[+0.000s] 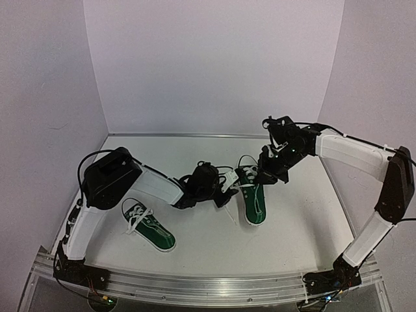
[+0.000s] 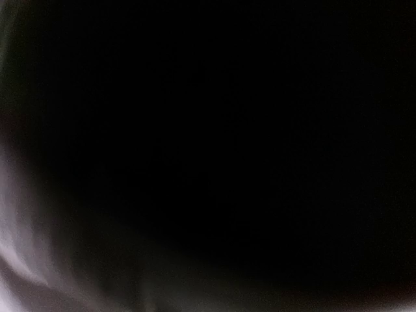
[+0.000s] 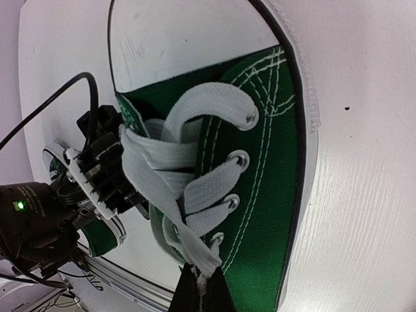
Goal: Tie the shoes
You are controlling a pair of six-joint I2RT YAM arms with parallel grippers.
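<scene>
White lace (image 3: pixel 164 209) of green shoe (image 3: pixel 263 195) sits pinched between right fingers (image 3: pixel 186 298).

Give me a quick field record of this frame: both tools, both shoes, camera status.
right tool: shut on white lace
left tool: against the same sneaker's laces, grip unclear
worked sneaker: dark green, between the tools, untied
other sneaker: dark green, on the left side, apart from both tools, laces loose
left wrist view: black, unreadable
</scene>
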